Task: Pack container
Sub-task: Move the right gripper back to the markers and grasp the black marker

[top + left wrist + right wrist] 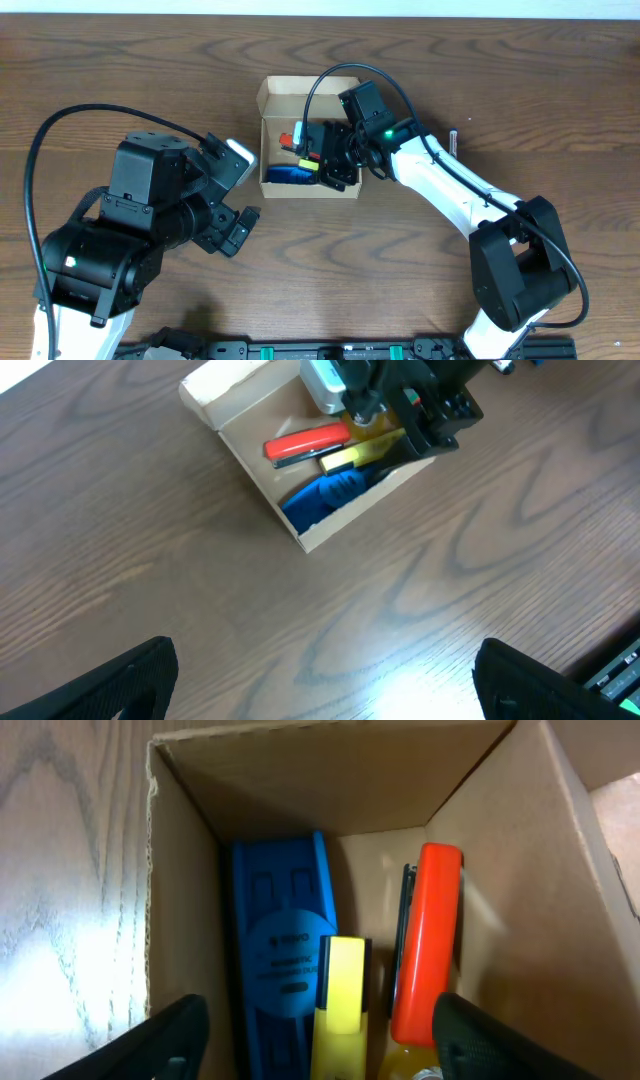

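The little tan cardboard container [290, 98] sits near the middle of the brown wooden worktop [120, 80], a bit toward the far side. Its flap lid is folded back, so the top is open. Inside I can see a blue thing [275, 950], a yellow marker [343, 995] and a red stapler [428, 940] lying side by side. The blue one is against one wall and the yellow one is in the middle.

The right tool [320, 1020] reaches down into the container, right over the marker and stapler. Its two fingers [150, 1040] are spread wide and hold nothing.

The left tool [325, 650] hangs over bare worktop just beside the container. It is wide open and holds nothing
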You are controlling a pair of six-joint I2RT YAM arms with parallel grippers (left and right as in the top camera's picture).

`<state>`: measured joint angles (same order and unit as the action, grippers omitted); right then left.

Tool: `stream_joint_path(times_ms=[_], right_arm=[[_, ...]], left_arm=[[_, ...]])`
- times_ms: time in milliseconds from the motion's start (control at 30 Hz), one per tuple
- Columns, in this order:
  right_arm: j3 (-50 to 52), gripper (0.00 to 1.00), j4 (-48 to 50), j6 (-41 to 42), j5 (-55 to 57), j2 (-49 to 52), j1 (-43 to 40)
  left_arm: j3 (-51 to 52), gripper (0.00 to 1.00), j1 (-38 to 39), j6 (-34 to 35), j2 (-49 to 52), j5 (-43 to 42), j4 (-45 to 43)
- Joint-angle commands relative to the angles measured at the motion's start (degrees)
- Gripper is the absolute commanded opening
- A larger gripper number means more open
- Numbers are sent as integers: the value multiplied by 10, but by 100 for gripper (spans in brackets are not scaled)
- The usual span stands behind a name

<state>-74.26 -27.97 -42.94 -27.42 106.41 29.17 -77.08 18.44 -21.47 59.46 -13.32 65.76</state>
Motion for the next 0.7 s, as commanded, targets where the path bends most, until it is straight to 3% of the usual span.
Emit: stream_joint_path(times_ms=[0,267,367,667], right_arm=[[-21,74,9,69,-11,-37,-1],[-23,68,28,171,-8,-141,-51],[-23,69,16,238,43,-176,-85],[-22,65,-116,394,199,-195,-204]], left_arm=[[-11,95,-2,-8,0,2,1],[-11,95,-2,-8,0,2,1],[-11,95,-2,-8,0,2,1],[-11,95,-2,-8,0,2,1]])
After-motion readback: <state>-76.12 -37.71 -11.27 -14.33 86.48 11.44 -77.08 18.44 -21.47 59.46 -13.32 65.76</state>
